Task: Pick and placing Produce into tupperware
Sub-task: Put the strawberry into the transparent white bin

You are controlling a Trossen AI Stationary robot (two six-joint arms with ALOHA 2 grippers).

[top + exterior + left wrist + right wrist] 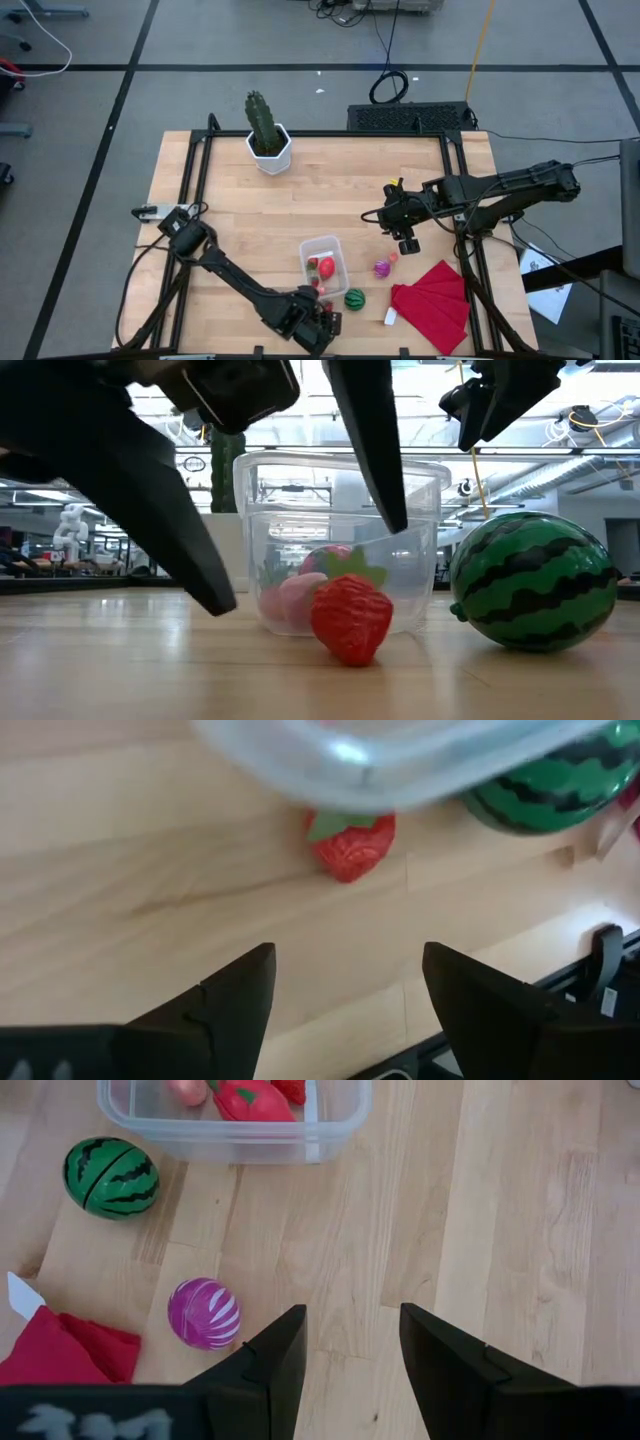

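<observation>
The wooden table (230, 200) carries everything that follows. My left arm (235, 280) crosses its near-left part. My right arm (500, 188) reaches in from the far right.

A red folded cloth (432, 303) lies at the near-right, with a small white piece (390, 316) just beside its near-left edge. A green cactus in a white pot (268, 140) stands upright at the far edge, well apart from the work.

The tupperware (323, 266), clear and lidless, sits near the middle of the near half. It holds a red piece (252, 1100) and pink bits (290, 600).

My left gripper (322, 322) hangs low at the near edge, fingers (225, 1005) spread wide with nothing between them. My right gripper (406, 243) hovers above bare wood, beyond the cloth; its fingers (275, 1365) stand moderately apart and grasp nothing.

The green striped ball (354, 298) rests on the table just beside the tupperware's near-right corner. The purple striped ball (381, 268) lies between the tupperware and the cloth, near my right gripper. A red strawberry (350, 615) sits on the wood just outside the tupperware's near wall, ahead of my left fingers.
</observation>
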